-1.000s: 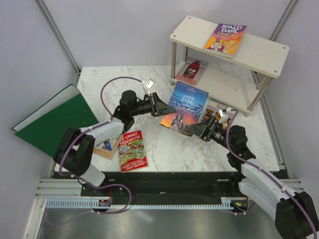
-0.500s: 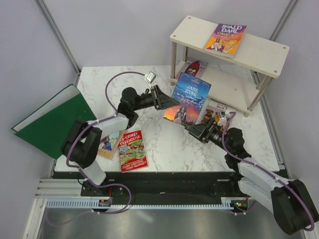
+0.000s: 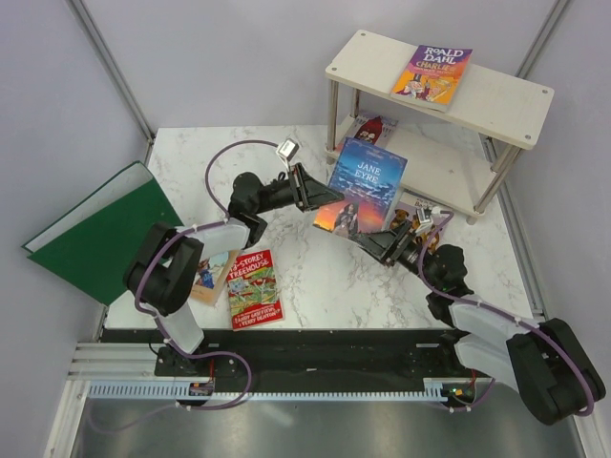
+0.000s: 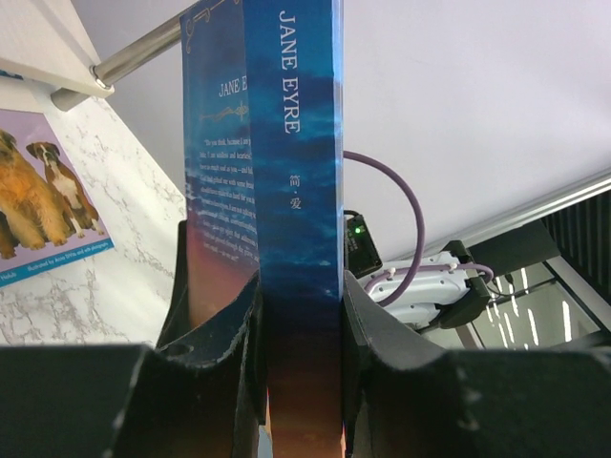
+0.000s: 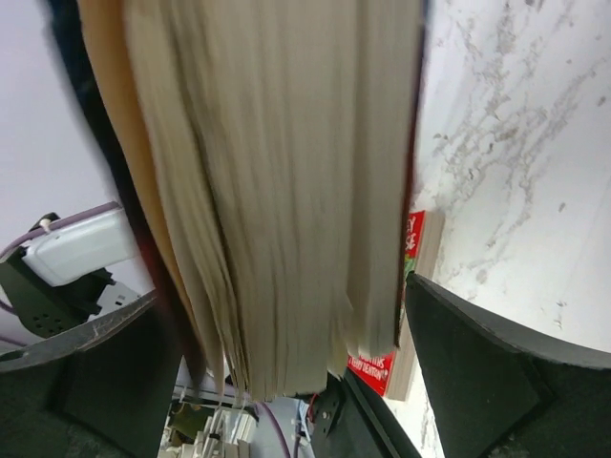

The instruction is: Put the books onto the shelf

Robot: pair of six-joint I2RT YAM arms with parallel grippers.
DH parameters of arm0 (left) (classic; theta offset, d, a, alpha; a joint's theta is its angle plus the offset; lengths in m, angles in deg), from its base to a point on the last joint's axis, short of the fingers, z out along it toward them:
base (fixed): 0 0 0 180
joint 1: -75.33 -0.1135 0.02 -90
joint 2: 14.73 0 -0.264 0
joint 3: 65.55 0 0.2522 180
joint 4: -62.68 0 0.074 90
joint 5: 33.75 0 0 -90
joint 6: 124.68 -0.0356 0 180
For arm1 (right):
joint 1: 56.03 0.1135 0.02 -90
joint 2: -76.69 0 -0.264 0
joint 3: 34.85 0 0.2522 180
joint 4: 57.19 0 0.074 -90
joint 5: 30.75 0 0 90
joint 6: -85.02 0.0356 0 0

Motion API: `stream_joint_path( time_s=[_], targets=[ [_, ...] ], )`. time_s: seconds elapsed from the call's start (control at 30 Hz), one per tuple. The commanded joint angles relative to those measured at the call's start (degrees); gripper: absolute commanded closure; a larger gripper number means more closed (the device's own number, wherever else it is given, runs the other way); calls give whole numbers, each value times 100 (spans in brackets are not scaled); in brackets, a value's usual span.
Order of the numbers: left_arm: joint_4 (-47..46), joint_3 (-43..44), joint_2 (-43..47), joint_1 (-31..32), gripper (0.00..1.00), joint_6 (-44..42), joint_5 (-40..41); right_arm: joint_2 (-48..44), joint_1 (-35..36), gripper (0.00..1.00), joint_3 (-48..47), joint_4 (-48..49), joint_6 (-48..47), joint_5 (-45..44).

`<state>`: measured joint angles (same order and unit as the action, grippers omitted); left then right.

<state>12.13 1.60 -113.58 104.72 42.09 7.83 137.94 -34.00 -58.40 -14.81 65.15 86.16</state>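
Gripping Jane Eyre book, left jaws | right jaws wide, nearer than before, seemingly straddling it

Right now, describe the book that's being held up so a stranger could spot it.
Find the white two-tier shelf at the far right of the table. Just in front of its left legs, the left gripper clamps a book by its spine, off the table. Its neighbours lie flat; this one is blue, titled Jane Eyre.

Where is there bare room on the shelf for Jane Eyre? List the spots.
Top board: bare on both sides of the Roald Dahl book. Lower board: bare right of the red book. Crowded around Jane Eyre, just in front.
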Motion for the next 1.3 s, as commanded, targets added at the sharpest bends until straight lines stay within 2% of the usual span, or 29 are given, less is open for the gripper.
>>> stream_joint_path(
  time_s=[0.0,0.23,0.3,0.4,0.43,0.47,0.53,0.57,0.6,0.63,0.7,0.77,0.8,0.83,0.87,0.9,1.1,1.27],
  targets=[
    [-1161,58,94,85,98,373,17,-508,22,2,-164,100,-43,-160],
    [-1339,67,-267,85,98,497,52,-1255,22,2,-190,-603,-78,-318],
    [-1198,58,-258,85,98,305,78,-1492,22,4,-252,-954,-139,-354],
    [-742,75,-197,85,98,-38,123,-1660,30,14,-454,-1508,-219,-345],
    [-662,67,-170,85,98,-118,175,-1687,22,37,-620,-1692,-254,-354],
    [-548,32,-144,93,98,-162,219,-1704,22,45,-709,-2260,-341,-397],
    [-538,23,-152,94,98,-207,237,-1678,22,57,-832,-2406,-421,-363],
    [-538,23,-170,94,98,-207,237,-1669,22,72,-859,-2484,-447,-363],
    [-530,14,-187,85,98,-224,228,-1635,22,80,-868,-2555,-456,-389],
    [-495,14,-187,85,98,-242,219,-1608,22,99,-929,-2695,-491,-432],
    [-85,-4,-135,76,95,-529,254,-1547,22,100,-1025,-2932,-762,-459],
    [496,-38,67,67,86,-916,359,-1520,22,100,-1061,-3030,-965,-555],
    [1421,-65,207,58,80,-1475,473,-1546,13,100,-1104,-3239,-1157,-730],
    [1857,-100,460,50,70,-1759,831,-1546,13,100,-1262,-3833,-1264,-967],
    [2357,-144,628,32,66,-2006,1026,-1529,13,100,-1315,-3943,-1378,-1213],
    [3015,-162,752,23,63,-2400,1393,-1477,-5,100,-1342,-3935,-1597,-1241],
    [4820,-180,1727,-100,50,-3289,2240,-836,-321,100,-1667,-3549,-1757,-1031],
    [6366,-13,2509,-91,29,-3818,3320,-369,-715,100,-2124,-3356,-1792,-855]
  ],
)
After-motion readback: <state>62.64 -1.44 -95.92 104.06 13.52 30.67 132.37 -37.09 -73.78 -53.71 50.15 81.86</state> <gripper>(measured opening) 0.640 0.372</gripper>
